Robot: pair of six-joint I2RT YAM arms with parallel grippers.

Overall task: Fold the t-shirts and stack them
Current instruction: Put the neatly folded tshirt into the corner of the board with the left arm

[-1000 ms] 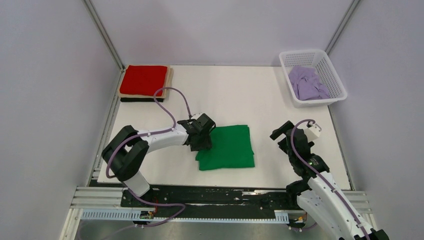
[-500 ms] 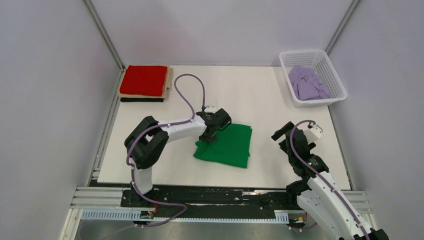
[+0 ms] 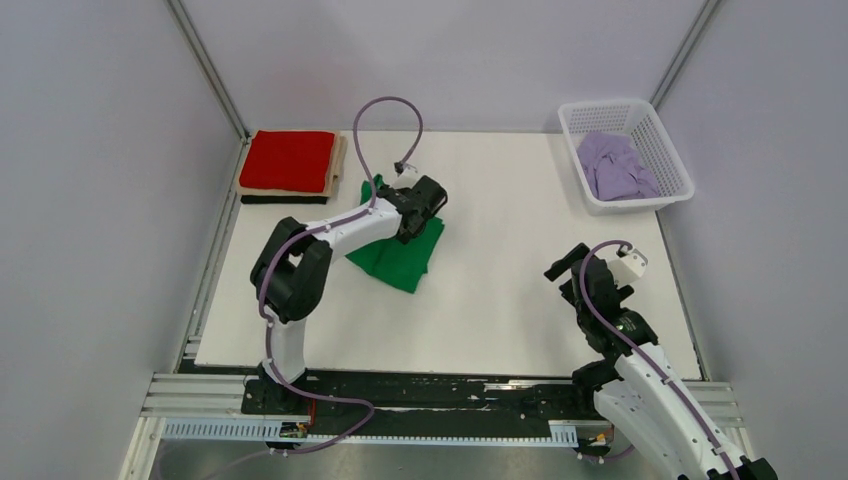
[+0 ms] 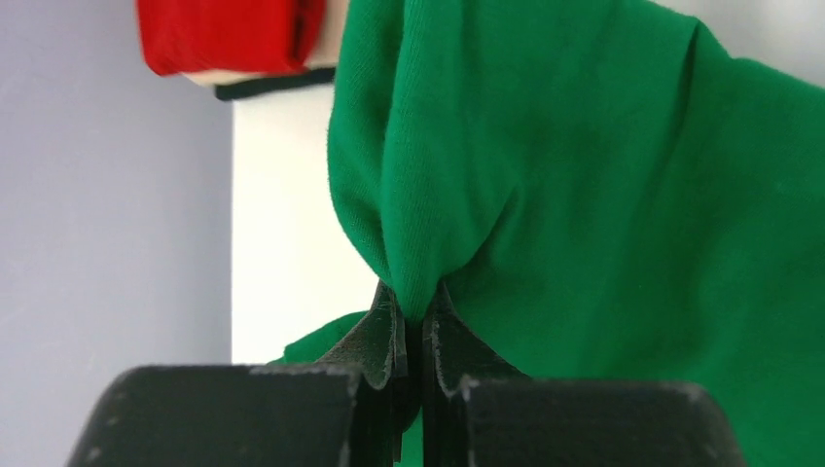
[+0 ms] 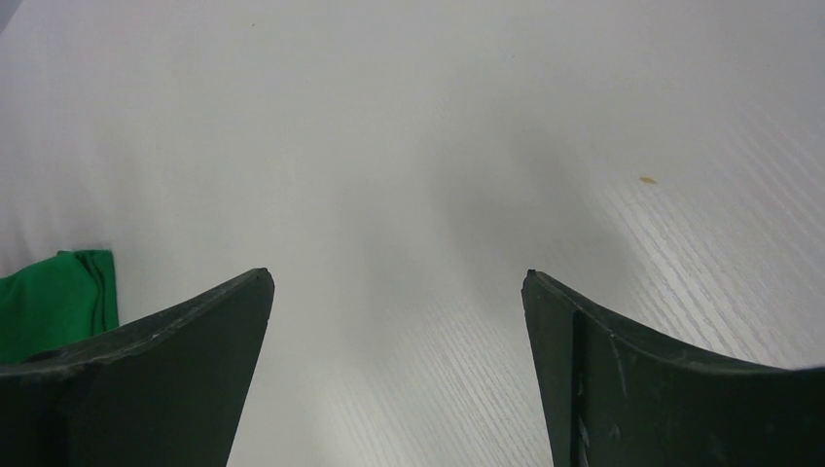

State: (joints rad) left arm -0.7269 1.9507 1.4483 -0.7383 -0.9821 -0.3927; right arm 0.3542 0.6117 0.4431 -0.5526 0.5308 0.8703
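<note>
— Red t-shirt [image 3: 288, 160] at the upper left of the overhead view, folded square on a beige t-shirt [image 3: 338, 165] and a black t-shirt [image 3: 283, 199]. Is that the stack?
— I'd say so. The edges are squared and it is tucked into the table [image 3: 500, 300] corner, out of the working space.
— And just right of it, the green t-shirt [image 3: 395, 262]?
— Pinched by the left gripper [image 3: 412, 225]. Its wrist view shows the fingers pressed together on a gathered fold, with cloth draping away from the pinch. I judge that gripping there holds the layers together for carrying.
— Is it off the table?
— Hard to tell from above; its lower corner may be resting on the surface. It lies between the frame's centre and the stack, near the red one but not touching it.
— Lower right?
— The right gripper [image 3: 590, 265], jaws spread wide over bare table, holding nothing. It is well apart from the green cloth, likely parked out of the way.
— Upper right?
— A lilac t-shirt [image 3: 615, 167], crumpled in the white lattice basket [image 3: 640, 203], not yet folded.
</note>
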